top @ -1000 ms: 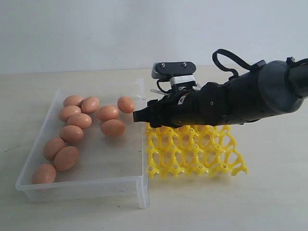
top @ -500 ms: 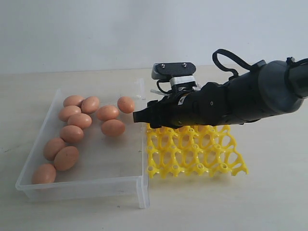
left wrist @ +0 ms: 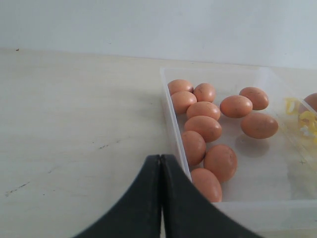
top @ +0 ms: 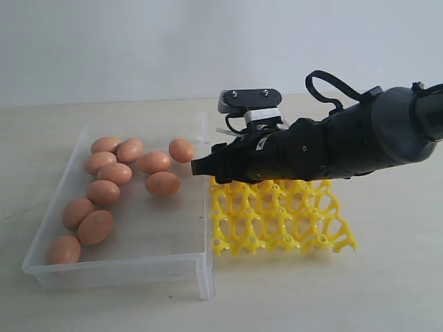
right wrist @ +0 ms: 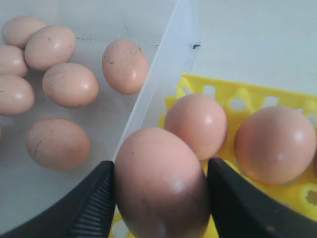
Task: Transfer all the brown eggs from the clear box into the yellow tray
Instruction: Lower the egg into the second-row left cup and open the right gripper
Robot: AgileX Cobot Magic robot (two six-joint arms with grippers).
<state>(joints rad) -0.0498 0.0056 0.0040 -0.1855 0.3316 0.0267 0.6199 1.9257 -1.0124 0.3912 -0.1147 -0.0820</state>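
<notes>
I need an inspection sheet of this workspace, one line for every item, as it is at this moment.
Surface: pale table, a few faint dark marks.
Job's things: eleven brown eggs lie in the clear box; at least three seated eggs are in the yellow tray, which stands beside the box.
Clutter: nothing seen.
End effectors: left end effector shut, empty, over the table near the box; right end effector closed on a held egg over the tray's edge by the box wall.
Cables: black cable loops on the right arm.
Surroundings: plain pale wall.
</notes>
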